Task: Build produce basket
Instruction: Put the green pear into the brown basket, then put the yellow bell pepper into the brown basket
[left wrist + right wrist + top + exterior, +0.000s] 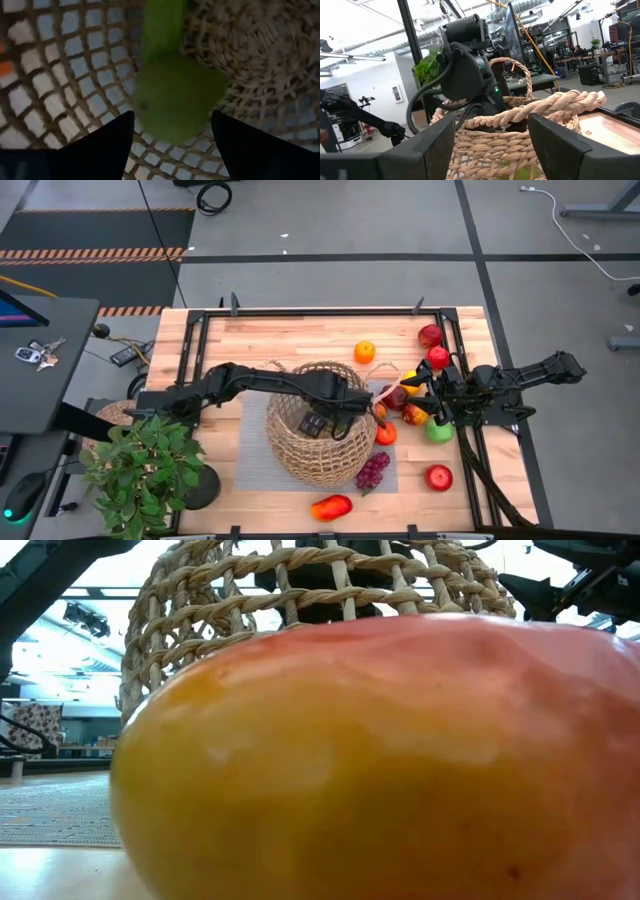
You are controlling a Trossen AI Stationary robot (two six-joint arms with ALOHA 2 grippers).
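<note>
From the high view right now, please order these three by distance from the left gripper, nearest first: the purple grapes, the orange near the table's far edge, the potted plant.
The left gripper is inside the basket.
1. Purple grapes, just outside the basket on its right.
2. Orange, toward the far edge.
3. Potted plant, at the table's left corner.

high: even, bright overhead light, soft shadows on worktop (260, 340) | low: blurred fruit (380, 760) filled frame, glossy glare, backlit | left wrist: dim inside basket (260, 60), fingers (100, 150) silhouetted, soft focus | right wrist: bright room, washed-out windows
</note>
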